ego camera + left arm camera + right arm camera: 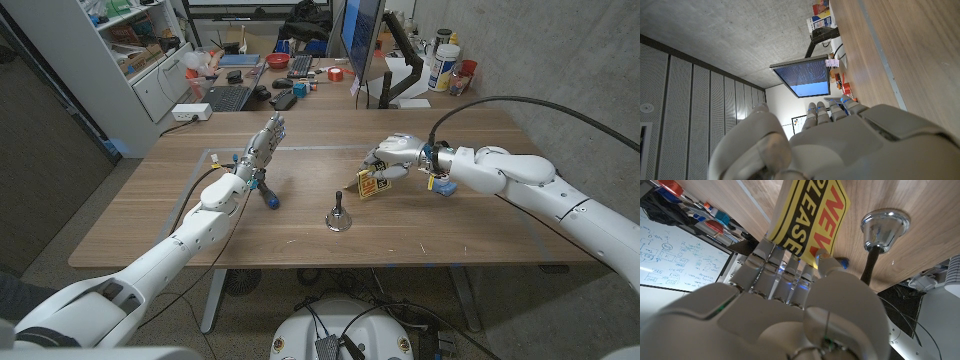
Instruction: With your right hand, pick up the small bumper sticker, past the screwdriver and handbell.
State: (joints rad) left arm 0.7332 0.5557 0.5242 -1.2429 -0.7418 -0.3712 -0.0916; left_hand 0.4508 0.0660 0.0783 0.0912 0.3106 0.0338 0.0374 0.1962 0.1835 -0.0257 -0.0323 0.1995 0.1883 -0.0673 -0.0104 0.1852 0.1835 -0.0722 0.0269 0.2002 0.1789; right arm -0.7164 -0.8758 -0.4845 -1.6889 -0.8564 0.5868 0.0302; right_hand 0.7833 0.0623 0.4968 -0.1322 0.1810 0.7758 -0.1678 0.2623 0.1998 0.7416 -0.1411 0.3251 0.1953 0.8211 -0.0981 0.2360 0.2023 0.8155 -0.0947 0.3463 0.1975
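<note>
My left hand stands idle over the far left part of the table, fingers extended and apart, nothing in them; it has no part in this step and I mean to leave it parked. Just beside its wrist, toward me, the screwdriver with the blue handle lies on the wood. Further right, near the middle, the handbell stands upright on its chrome skirt, apart from everything. Right of that and a little farther back is the bumper sticker, yellow with black and red lettering, and my right hand has its fingers closed on its upper edge. In the right wrist view the fingertips lie along the sticker's near edge with the thumb opposing, so I judge the pinch is made, though I cannot tell whether the sheet's lower edge is off the table or touching it. To do this well: keep the pinch firm but flat so the thin sheet does not buckle or slide out, lift straight up before any sideways travel, and stay right of the bell, since a sweep left could tip it.
</note>
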